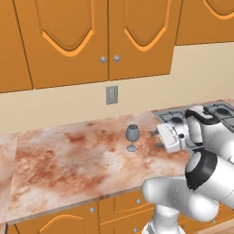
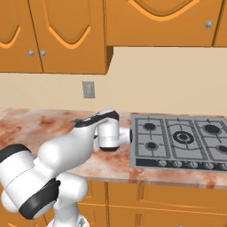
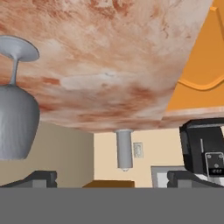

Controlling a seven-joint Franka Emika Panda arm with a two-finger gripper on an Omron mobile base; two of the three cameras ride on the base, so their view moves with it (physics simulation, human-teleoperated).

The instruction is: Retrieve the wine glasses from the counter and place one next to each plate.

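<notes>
Pincer (image 1: 154, 134) is hanging spread wide beside your wine glass (image 1: 132, 137), gripping nothing; the glass is standing upright on the marbled counter (image 1: 68, 160) near the stove (image 2: 179, 141).

Marbled reddish stone, polished, on counter (image 1: 68, 155); smooth grey-blue glass for wine glass (image 1: 132, 134); glossy orange wood on cabinet doors (image 1: 68, 41), metal knobs.

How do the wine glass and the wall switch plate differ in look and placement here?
The wine glass is dark grey-blue and rounded, with bowl, stem and foot; the switch plate is flat, pale grey and rectangular. The glass stands upright on the counter; the plate is fixed to the cream wall above it. Both sit left of the gripper.
</notes>
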